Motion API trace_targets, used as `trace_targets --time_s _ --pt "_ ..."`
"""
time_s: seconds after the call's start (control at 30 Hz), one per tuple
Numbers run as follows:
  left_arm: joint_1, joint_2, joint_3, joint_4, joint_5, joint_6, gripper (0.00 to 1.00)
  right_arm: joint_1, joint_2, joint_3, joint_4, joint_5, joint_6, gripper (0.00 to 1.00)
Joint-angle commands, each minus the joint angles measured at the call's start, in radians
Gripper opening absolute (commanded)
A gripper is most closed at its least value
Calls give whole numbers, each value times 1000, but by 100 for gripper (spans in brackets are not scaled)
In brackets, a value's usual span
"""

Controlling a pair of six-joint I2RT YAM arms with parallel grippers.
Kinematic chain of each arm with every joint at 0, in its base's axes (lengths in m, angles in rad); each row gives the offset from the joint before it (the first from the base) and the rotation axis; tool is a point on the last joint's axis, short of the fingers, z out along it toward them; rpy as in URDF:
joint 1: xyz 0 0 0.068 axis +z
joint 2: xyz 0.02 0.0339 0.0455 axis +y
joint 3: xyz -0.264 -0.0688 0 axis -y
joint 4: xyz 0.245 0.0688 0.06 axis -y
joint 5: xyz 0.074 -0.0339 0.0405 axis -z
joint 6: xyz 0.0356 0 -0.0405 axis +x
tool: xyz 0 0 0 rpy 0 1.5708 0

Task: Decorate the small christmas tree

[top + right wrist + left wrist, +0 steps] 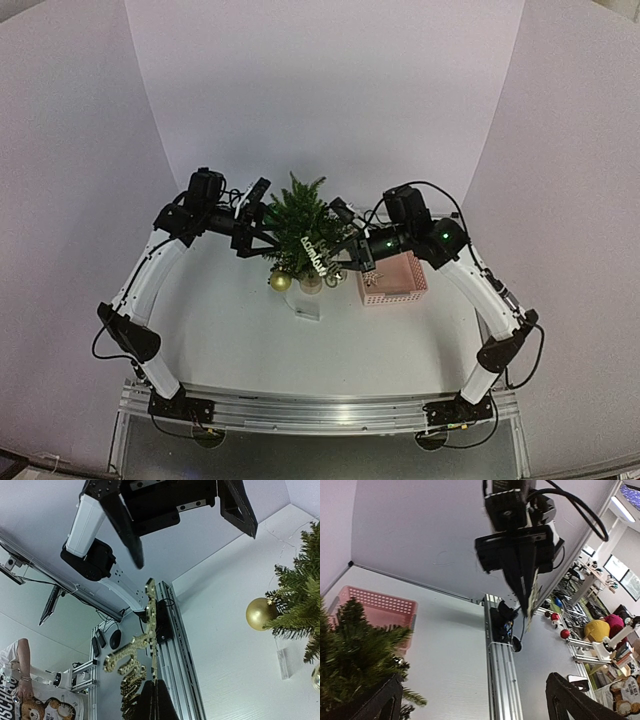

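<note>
pink basket (395,292) near small christmas tree (298,225)

- white shirt (7,692), lower left corner of the right wrist view: black capitals run along the frame edge and are cut off. Roughly "OSCHI" shows, though not surely.
- gold script ornament (131,666): glittery cursive letters seen nearly edge-on, so the word cannot be read.
- Top view: the same ornament's pale lettering is too small to read.
</note>
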Motion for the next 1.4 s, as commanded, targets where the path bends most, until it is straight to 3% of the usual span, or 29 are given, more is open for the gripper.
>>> trace_targets --time_s 0.0,0.13,0.47,0.73,0.93,0.97,1.1,1.27,1.37 --pt "-42 -51 20 17 52 -60 99 33 71 55 50 -53 -10 0" --pt "-52 -44 29 -22 66 -36 95 45 97 79 53 -58 -16 0" --pt "-91 45 180 -329 61 277 76 46 136 109 52 -84 -15 0" --pt "-113 60 188 -340 53 307 65 46 162 131 52 -103 -19 0" --pt "-116 60 184 -344 49 312 47 46 178 145 52 -110 -16 0" --pt "-116 60 184 -344 48 313 47 46 177 145 52 -109 -16 0" --pt "-115 55 199 -347 11 337 68 46 164 134 54 -74 -16 0" --pt "-111 36 242 -373 -149 467 91 46 119 83 58 52 32 0" --pt "-96 7 246 -316 -243 477 97 47 101 78 78 144 121 0"
